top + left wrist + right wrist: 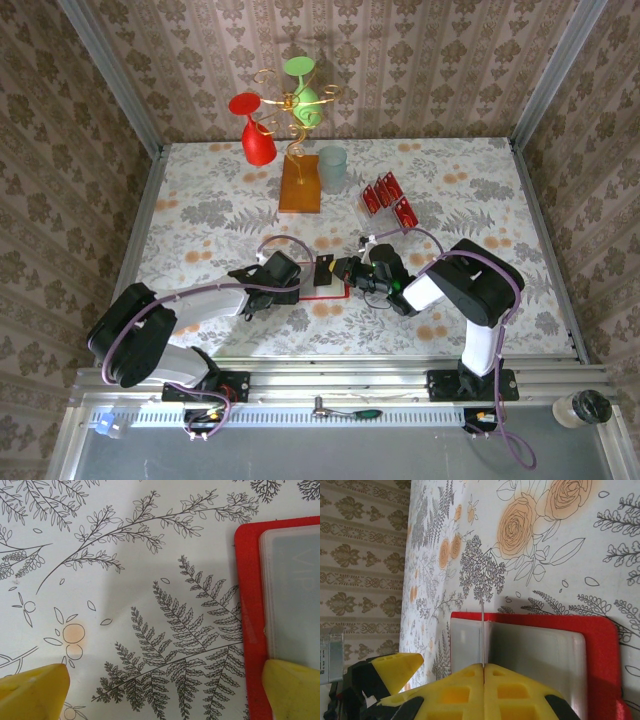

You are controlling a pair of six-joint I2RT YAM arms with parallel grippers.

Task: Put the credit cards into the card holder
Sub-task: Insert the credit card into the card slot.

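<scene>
The card holder lies open and flat on the floral surface, between the two grippers, with its pale pockets facing up.

Right gripper: jaws closed on one credit card, held nearly flat over the pale pockets. Whether the card touches the pockets cannot be told.

Left gripper: jaws wide and holding nothing, with one fingertip over the holder's red border.

The remaining credit cards stand well apart, toward the back of the surface, right of centre.
</scene>
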